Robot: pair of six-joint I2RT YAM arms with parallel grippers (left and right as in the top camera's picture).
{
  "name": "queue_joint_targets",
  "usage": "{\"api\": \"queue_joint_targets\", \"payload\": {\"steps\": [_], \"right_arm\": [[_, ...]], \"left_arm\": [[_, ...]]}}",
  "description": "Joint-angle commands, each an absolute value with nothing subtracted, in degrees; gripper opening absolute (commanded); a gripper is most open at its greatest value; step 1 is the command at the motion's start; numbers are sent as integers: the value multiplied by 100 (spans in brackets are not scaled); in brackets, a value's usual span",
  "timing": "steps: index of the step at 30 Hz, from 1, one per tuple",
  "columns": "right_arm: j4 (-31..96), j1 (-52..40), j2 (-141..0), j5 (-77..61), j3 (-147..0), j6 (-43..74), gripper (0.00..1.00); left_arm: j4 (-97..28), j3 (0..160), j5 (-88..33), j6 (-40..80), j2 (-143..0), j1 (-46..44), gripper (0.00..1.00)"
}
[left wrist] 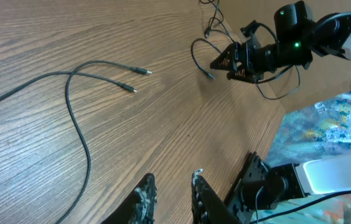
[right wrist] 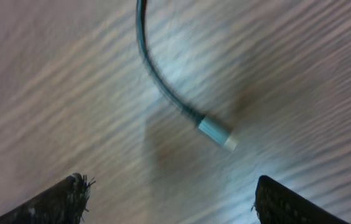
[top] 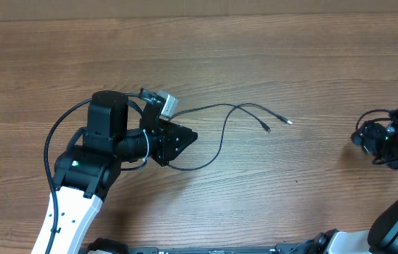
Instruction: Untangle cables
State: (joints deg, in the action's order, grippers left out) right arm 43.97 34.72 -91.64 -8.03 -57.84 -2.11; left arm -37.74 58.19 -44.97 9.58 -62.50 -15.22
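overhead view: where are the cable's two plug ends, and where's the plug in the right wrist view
upper plug end point(top: 288, 123), overhead view, on the tip of the strand's end
lower plug end point(top: 267, 129), overhead view, on the tip of the strand's end
cable plug point(right wrist: 218, 134), right wrist view, on the middle of its pale body

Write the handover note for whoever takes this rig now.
Left jaws: nearly shut, nothing seen between them.
Right jaws: wide open over the plug of the right cable, not touching it.
Centre cable: on the table beside the left arm, two strands crossed, both end plugs free.
Done: nothing seen gripped yet.
Left: uncross the centre strands, then straighten the right cable.
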Motion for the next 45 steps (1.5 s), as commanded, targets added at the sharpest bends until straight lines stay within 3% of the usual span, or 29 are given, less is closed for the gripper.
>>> {"api": "queue_joint_targets", "payload": {"steps": [1, 8, 10, 13, 14, 16, 17, 27, 36, 45], "right_arm": [[4125, 3437, -9249, -401, -5640, 5, 85], [3262, 3437, -9651, -344, -5210, 502, 87], [3083, 3439, -9824, -353, -5124, 607, 82], [2978, 3439, -10049, -373, -5105, 602, 66], [2950, 3439, -10121, -395, -5105, 602, 56], [2891, 3439, -10232, -432, -5105, 602, 16], [2860, 3439, -10276, -436, -5105, 602, 4], [2185, 3439, -10298, -805, -5269, 574, 4], [2237, 3682, -10298, -687, -6632, 429, 4], [1959, 4458, -10298, 1527, -7710, 427, 4]], "left_arm": [[-3728, 5787, -4477, 812, -6169, -1490, 21], [-3701, 5787, -4480, 856, -6171, -1490, 22], [-3701, 5787, -4477, 904, -6169, -1490, 22], [-3701, 5787, -4477, 904, -6169, -1490, 22], [-3695, 5787, -4477, 904, -6169, -1490, 22], [-3675, 5787, -4477, 904, -6169, -1490, 23], [-3660, 5787, -4477, 904, -6169, -1490, 23], [-3660, 5787, -4471, 902, -6171, -1490, 24], [-3667, 5787, -4464, 958, -6171, -1492, 25], [-3756, 5787, -4504, 1083, -6171, -1492, 25]]}}
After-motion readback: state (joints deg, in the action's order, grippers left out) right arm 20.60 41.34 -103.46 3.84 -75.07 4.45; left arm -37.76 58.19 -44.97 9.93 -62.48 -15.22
